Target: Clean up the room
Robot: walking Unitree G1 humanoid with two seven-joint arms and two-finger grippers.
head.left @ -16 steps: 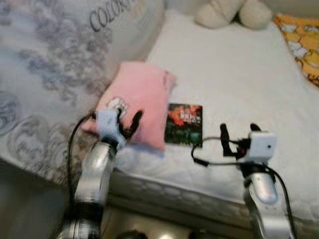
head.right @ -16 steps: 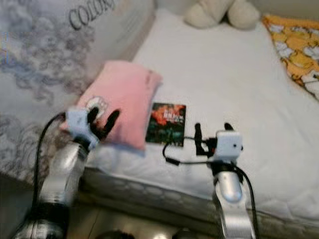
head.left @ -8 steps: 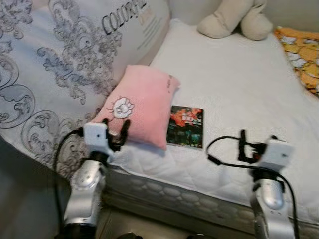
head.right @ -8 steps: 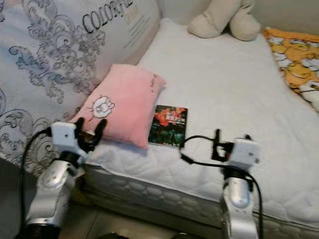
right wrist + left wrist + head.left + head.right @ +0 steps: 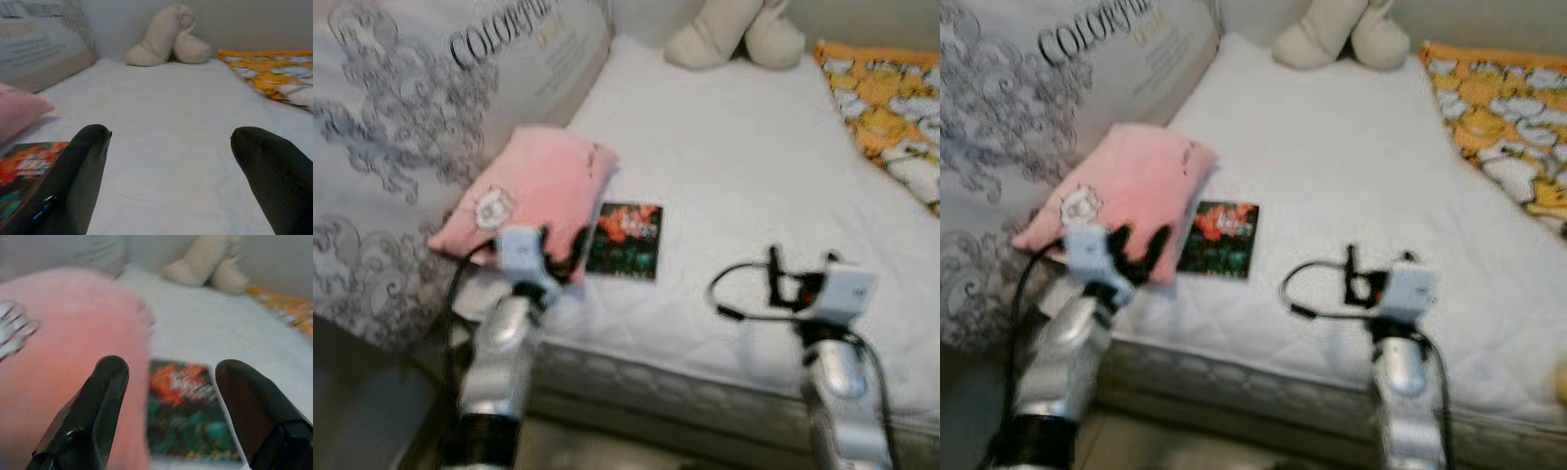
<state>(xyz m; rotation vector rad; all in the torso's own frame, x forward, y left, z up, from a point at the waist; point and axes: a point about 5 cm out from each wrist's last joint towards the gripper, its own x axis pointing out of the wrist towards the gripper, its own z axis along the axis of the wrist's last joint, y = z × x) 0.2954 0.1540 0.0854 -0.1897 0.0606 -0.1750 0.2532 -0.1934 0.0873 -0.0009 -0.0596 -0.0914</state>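
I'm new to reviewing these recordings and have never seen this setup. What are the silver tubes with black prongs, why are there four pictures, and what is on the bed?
The silver tubes are the two arms of a humanoid robot; the black prongs are its two-fingered grippers. Two pictures come from a stereo camera on its head, looking down at the bed. The other two come from cameras on each wrist, looking out between that gripper's own fingers.

The left gripper is open and reaches toward the near edge of a pink pillow. The right gripper is also open, hovering over bare white mattress. Neither holds anything.

Beside the pillow lies a flat book with a dark red-and-green cover. At the far end sits a cream plush toy, with an orange patterned blanket along the right. A large grey patterned cushion leans on the left.
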